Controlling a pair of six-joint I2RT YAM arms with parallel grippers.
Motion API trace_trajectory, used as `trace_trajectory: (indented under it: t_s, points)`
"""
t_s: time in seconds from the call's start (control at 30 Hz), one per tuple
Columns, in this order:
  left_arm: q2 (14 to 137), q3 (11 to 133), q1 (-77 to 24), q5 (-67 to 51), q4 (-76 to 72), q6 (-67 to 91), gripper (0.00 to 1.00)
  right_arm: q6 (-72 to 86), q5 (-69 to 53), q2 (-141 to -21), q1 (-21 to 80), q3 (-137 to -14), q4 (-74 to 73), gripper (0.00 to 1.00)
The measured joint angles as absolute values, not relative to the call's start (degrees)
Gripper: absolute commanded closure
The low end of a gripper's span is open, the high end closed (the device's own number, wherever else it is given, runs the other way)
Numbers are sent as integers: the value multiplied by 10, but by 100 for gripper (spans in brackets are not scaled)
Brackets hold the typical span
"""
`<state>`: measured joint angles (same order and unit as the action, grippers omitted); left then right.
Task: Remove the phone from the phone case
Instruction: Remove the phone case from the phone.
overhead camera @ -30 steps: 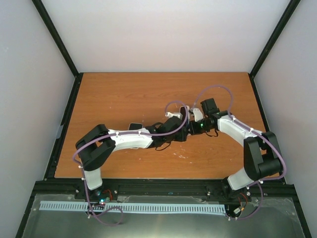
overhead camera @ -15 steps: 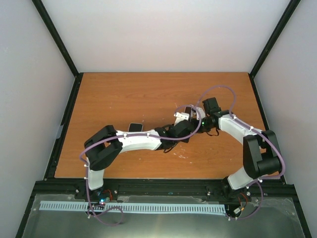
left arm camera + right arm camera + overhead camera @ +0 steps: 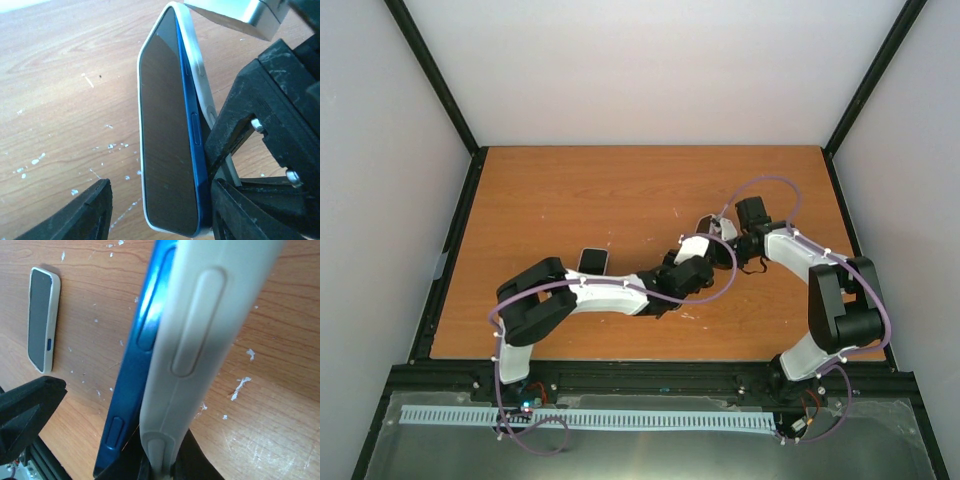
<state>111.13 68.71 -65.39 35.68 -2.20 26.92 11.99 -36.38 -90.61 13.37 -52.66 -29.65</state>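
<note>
Item: phone (image 3: 165,135), blue-bodied, dark screen; it is held in the air over the table (image 3: 570,190), right of centre and well in from every edge, and is turned up on one long side. Item: case (image 3: 200,70), white; it is wrapped round the phone's back, one long rim of the screen and one end. Along the other long side the blue flank with its buttons is exposed beside the white wall, so the phone is seated only in part. Tool: the right gripper (image 3: 157,462) is clenched on the case, whose edge is pinched between the dark fingers at the bottom of the right wrist view. Tool: the left gripper (image 3: 160,205) is spread about the phone's end, and nothing is grasped by it. One finger (image 3: 87,212) is set apart from the screen, with bare wood seen between. The other is placed just beside the blue flank; whether it touches cannot be told. In the top view the two grippers are brought close together, tip to tip. Item: second phone (image 3: 592,261), in a pale case; it is laid flat, screen up, left of centre, well apart from both grippers.
</note>
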Motion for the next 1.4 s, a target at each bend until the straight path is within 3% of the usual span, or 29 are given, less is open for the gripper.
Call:
trace_trajectory:
  t_s: [0.37,1.13,1.4]
  points:
    - [1055,568,-670,376,-190,117,44,133,-444,-905,133,-526,-300,97]
    - [1044,442,-706,498,-402,-112,43,143,-549,-901,142,-514,-275,97]
    - [1066,427,-710,524,-531,-250,49,128,-548,-870,139,-506,-263,97]
